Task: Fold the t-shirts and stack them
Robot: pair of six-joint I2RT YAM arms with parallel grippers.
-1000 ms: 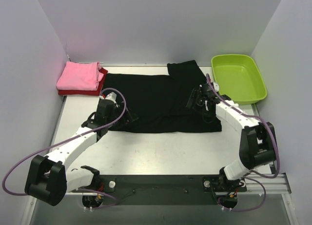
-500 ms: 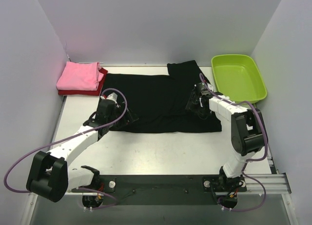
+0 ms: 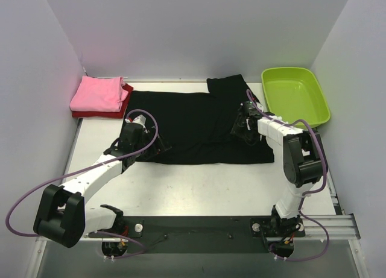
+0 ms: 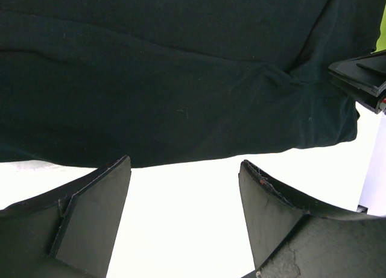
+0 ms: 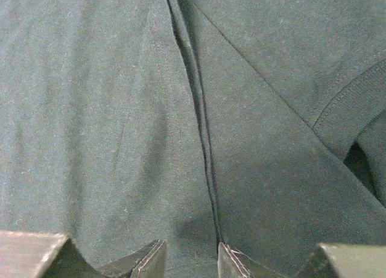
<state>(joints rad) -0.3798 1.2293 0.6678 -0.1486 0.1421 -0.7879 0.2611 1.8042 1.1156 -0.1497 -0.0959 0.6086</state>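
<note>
Pale walls (image 3: 193, 31) enclose a white worktop (image 3: 199, 181). Across its far middle lies the black shirt (image 3: 193, 124); pink shirt (image 3: 96, 94) on dark red shirt (image 3: 128, 88), far-left corner; green tub (image 3: 324, 103), far-right. The left tool (image 4: 184, 164) gapes empty at the hem; the right tool (image 5: 190, 248) is partly open over a fold.

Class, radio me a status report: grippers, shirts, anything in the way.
Left gripper open at near edge of black shirt. Right gripper partly open at its ridge. Green tub beside, not touching.
</note>
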